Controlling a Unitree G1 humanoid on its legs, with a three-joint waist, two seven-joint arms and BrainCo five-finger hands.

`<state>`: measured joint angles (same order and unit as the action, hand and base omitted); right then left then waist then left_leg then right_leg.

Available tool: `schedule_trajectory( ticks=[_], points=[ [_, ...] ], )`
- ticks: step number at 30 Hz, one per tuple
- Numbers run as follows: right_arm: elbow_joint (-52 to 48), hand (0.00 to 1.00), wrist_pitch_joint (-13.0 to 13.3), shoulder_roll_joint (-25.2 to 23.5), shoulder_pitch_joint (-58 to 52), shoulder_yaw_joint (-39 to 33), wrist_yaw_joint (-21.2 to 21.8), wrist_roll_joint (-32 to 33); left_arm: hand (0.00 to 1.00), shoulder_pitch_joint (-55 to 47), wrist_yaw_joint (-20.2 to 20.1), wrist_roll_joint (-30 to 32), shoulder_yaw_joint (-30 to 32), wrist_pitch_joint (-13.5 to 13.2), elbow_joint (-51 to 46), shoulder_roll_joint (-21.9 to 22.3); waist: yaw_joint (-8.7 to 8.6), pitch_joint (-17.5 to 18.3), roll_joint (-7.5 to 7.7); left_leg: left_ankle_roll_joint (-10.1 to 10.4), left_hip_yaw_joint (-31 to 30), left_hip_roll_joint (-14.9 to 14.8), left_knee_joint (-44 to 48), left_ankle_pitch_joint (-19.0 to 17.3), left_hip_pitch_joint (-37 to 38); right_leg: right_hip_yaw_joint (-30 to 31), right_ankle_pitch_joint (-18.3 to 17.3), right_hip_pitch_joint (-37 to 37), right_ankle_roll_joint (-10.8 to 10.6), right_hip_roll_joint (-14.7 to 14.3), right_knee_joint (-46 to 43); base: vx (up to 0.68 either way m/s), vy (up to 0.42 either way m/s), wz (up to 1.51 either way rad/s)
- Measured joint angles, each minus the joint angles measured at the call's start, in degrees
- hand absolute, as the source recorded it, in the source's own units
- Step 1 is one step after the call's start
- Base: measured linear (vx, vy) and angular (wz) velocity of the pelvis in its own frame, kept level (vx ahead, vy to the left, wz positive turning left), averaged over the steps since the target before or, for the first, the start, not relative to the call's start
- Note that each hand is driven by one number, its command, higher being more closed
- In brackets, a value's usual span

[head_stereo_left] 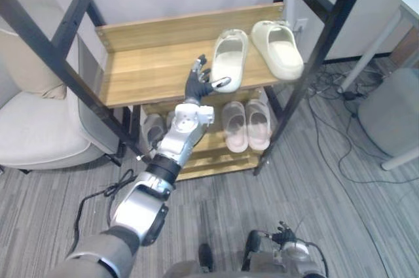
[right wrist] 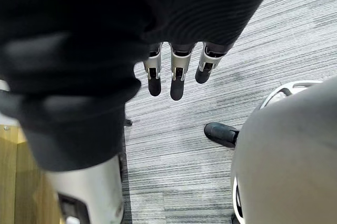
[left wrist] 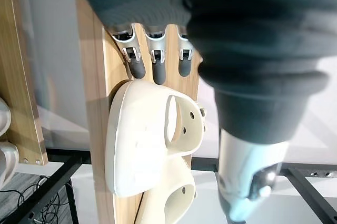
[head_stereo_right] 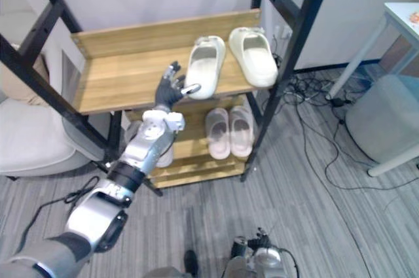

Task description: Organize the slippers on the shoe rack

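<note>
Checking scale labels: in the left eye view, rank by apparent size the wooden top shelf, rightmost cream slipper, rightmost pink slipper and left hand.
1. wooden top shelf
2. rightmost cream slipper
3. rightmost pink slipper and left hand: alike; the slipper sits lower, farther from the camera, so unranked.

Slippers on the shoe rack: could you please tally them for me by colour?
Cream slippers, top shelf: 2
Pink slippers, lower shelf: 2
Grey slippers, lower shelf, partly hidden: 2
Total: 6
</note>
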<state>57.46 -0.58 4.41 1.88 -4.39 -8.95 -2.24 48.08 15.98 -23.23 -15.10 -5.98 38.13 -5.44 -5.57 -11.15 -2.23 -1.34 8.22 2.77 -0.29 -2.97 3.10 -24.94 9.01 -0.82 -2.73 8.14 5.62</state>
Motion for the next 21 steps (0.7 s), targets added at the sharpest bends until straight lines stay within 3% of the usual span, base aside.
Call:
schedule_trajectory(
  ticks=[12,21],
  points=[
    [0.14,0.00,-0.54,0.04,0.88,-2.44,-0.09,0.00,0.00,4.77,1.24,0.68,3.04,-1.24,4.40,2.01,-2.02,0.15,0.20,0.41,4.07,-0.38,-0.78,-0.34,-1.12,3.93,0.10,3.38,0.08,-0.51,-0.01,0.04,0.029,-0.18],
    [-0.18,0.00,-0.53,0.01,0.79,-2.78,-0.13,-0.04,0.00,5.22,2.46,0.73,4.25,-1.24,4.54,0.86,-1.98,0.12,0.23,0.92,5.36,-0.57,-1.18,-0.68,-1.22,5.07,0.19,4.23,0.23,-0.87,-0.01,0.03,0.022,-0.07]
  ],
)
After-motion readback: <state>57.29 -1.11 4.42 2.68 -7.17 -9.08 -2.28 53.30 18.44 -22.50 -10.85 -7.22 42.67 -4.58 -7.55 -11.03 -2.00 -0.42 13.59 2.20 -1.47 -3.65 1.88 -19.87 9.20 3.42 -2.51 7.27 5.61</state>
